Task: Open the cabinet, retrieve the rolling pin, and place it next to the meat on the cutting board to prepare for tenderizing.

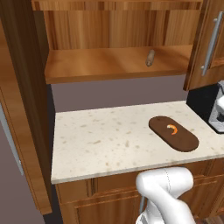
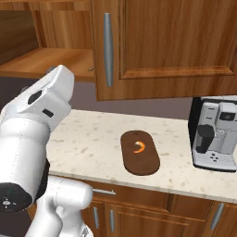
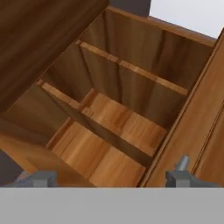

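Nearest the cameras, the white arm [image 2: 32, 152] is seen rising in front of the lower cabinets [image 1: 100, 192]. In the hand view, the gripper [image 3: 111, 177] is shown with its two fingertips [image 3: 41, 178] set wide apart and nothing between them, aimed into the open cabinet [image 3: 113, 113].

Beyond the arm, a speckled countertop [image 1: 100, 140] is spread out. On its right part the cutting board [image 1: 173, 133] is laid flat, and the meat [image 1: 173, 129] is seen resting on the board's middle. A coffee machine [image 2: 214, 134] is placed further right, apart from the board.

Farther back and higher, the cabinet is found open, its door [image 1: 22, 96] swung out to the left. The rolling pin [image 1: 150, 57] is seen lying on the cabinet's wooden shelf [image 1: 100, 65], towards the right end. Just beside it, the neighbouring wall cabinet [image 2: 162, 46] is partly open, a silver bar handle [image 2: 108, 48] being mounted on its door.
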Available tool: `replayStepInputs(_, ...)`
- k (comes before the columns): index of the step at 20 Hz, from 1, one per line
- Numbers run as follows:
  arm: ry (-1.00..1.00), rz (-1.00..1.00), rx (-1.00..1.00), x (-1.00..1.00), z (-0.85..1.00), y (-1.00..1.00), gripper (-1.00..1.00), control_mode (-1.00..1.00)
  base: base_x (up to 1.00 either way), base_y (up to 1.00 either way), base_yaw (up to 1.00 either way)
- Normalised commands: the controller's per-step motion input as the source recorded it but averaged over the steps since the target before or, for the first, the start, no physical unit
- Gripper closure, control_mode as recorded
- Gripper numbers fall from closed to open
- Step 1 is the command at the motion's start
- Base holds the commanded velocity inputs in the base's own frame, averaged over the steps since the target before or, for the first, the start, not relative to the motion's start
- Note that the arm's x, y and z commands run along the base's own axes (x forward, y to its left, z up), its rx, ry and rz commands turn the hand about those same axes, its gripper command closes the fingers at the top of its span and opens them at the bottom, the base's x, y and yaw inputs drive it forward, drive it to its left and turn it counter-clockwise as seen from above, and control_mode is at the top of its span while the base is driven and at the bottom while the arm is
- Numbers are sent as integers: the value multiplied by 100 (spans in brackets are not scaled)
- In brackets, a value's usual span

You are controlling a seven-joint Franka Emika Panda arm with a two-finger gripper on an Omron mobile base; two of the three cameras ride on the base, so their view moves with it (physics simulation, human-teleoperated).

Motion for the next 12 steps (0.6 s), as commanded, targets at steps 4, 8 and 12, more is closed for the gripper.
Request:
replayStepInputs(4, 0, -24, -29, 0, -3, 89, -100, -100, 0, 0, 0)
replayStepInputs(8, 1, -35, -28, 36, -12, 71, -100, -100, 0, 0, 0)
replayStepInputs(12, 4, -45, -28, 71, -15, 45, -100, -100, 0, 0, 0)
